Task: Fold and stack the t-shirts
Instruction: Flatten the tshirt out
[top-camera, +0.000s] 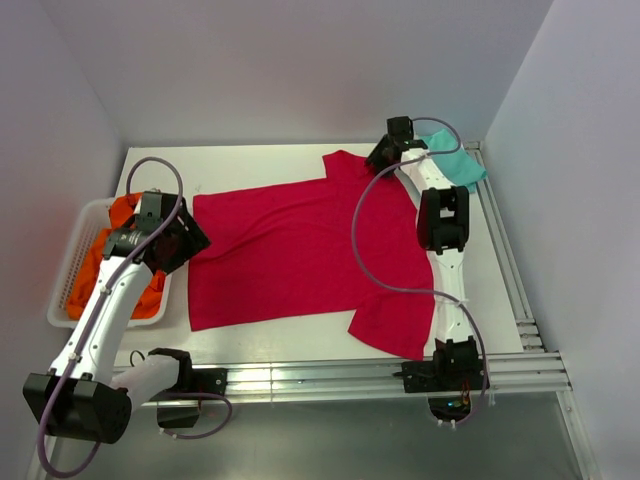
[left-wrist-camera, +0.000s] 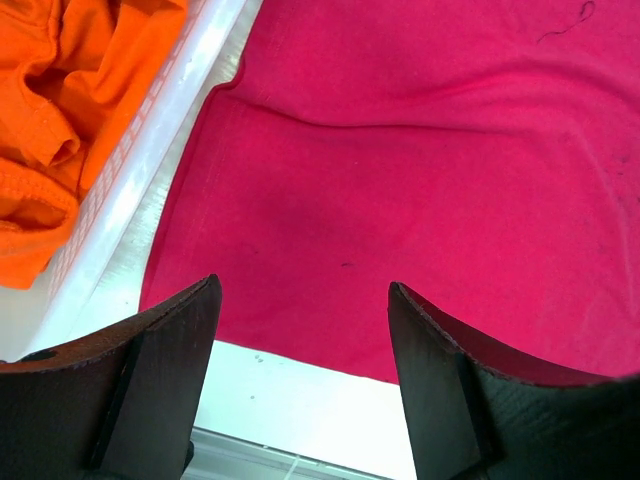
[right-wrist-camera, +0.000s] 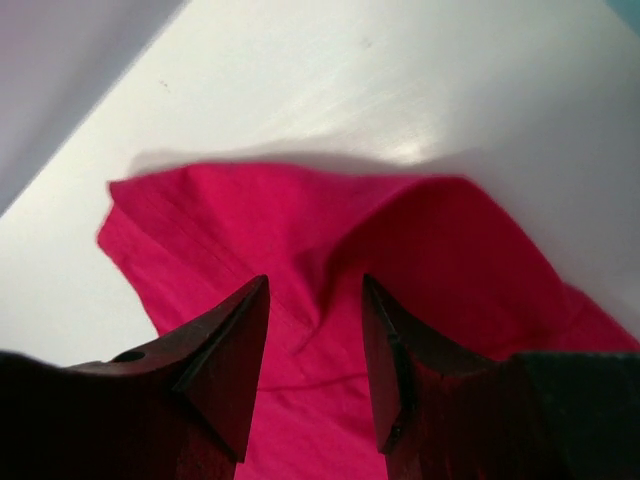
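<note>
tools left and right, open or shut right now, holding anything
Left tool: open, nothing held, above the red t-shirt edge.
Right tool: open, over the red t-shirt's sleeve, not gripping it.

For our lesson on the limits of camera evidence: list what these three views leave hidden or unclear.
- Teal t-shirt: top view, partly behind the right arm; folded or not, unclear.
- Orange garments: top view, left arm covers them; number unclear.
- Red t-shirt: both wrist views crop it at their edges.
</note>
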